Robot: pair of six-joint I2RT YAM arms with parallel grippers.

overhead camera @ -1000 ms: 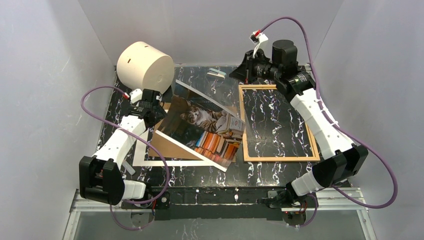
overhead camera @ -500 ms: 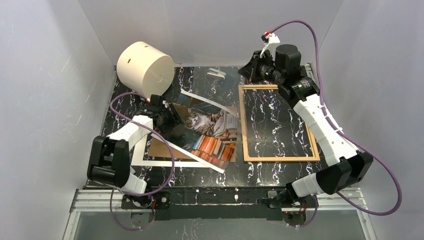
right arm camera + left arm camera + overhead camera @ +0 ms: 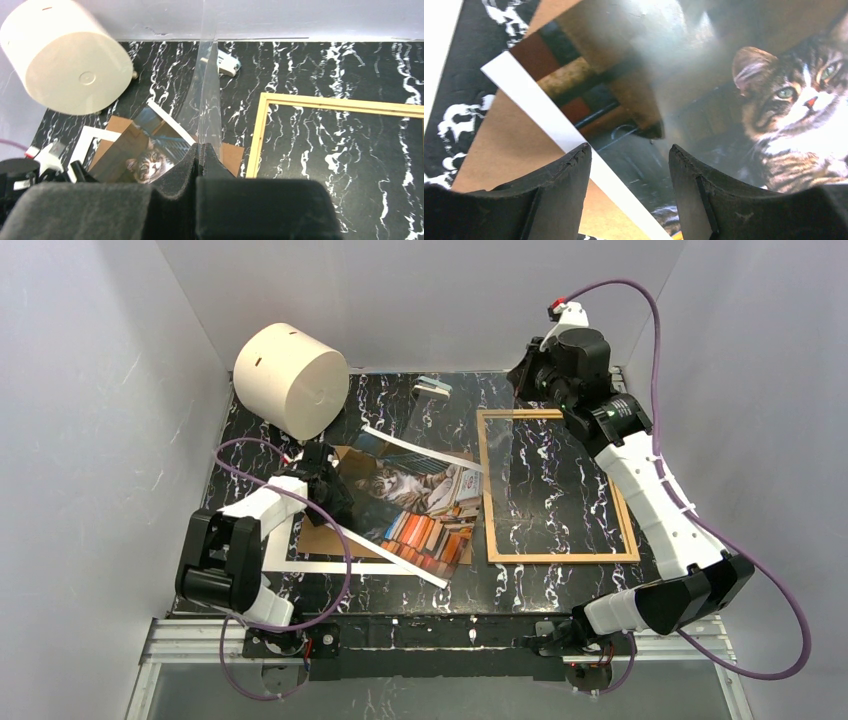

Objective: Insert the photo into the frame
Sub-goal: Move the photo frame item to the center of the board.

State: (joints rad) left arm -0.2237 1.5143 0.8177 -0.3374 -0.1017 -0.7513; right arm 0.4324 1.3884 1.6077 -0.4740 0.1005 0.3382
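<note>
The photo [image 3: 420,502], a cat on stacked books, lies tilted on a brown backing board [image 3: 322,536] left of centre. My left gripper [image 3: 337,496] is low over its left edge. In the left wrist view its jaws [image 3: 629,147] stand open astride the photo [image 3: 724,100] and its white border, gripping nothing. The frame [image 3: 560,557], thin light wood, lies flat at the right with the table showing through. At the back, above the frame's far left corner, my right gripper [image 3: 528,370] is shut [image 3: 199,148] on a clear sheet [image 3: 207,95] held on edge. The frame's top rail [image 3: 340,103] shows to its right.
A large cream cylinder [image 3: 292,380] stands at the back left. A white mat sheet [image 3: 330,565] lies partly over the backing board. A small pale object [image 3: 433,386] sits by the back wall. Grey walls close in three sides.
My left arm has folded down, bringing its gripper onto the photo's left edge with narrower jaws, and the photo lies flatter. The right gripper has moved right and back with the clear sheet.
</note>
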